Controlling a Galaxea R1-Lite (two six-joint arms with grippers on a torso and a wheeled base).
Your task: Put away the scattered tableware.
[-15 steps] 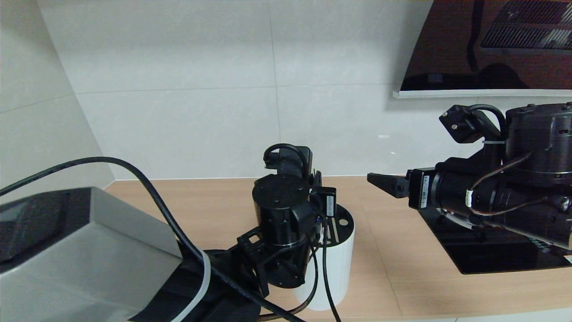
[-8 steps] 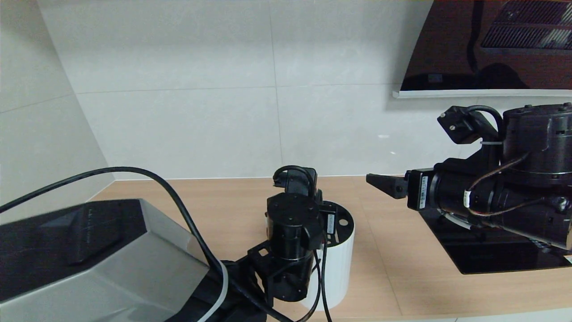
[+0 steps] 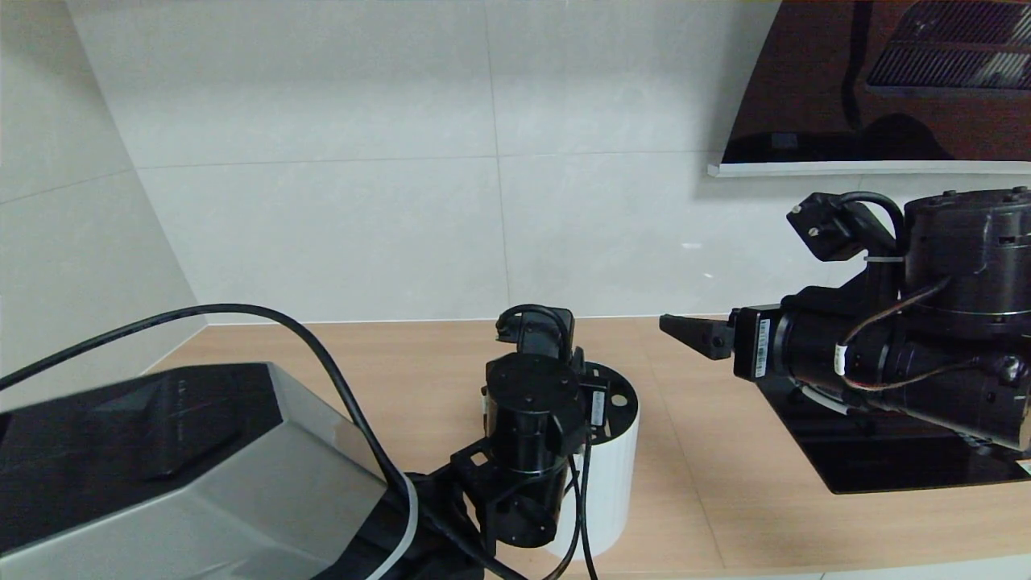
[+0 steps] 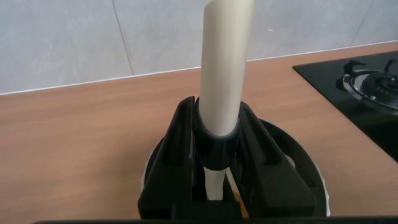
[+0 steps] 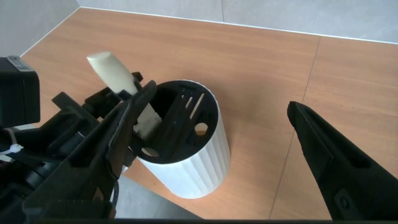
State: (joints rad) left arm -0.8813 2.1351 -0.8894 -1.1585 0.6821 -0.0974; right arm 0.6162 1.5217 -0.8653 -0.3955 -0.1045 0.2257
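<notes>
The left claw (image 4: pixel 216 115) pinches a cream-handled utensil (image 4: pixel 225 56) upright at the slotted top of the white cutlery holder (image 5: pixel 199 168) on the counter (image 4: pixel 81 137); a misaligned release could jam it or tip the holder.

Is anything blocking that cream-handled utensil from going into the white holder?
Nothing visible. The left gripper holds the cream-handled utensil right over the white holder, its lower end apparently inside the slotted top.

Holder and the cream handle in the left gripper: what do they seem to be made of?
Holder: probably plastic. The wall is matt, even white, and the slotted insert on top is black with moulded-looking holes.
Handle: plastic or perhaps ceramic. It is smooth cream with a soft sheen and no grain. The look leaves this open.
</notes>
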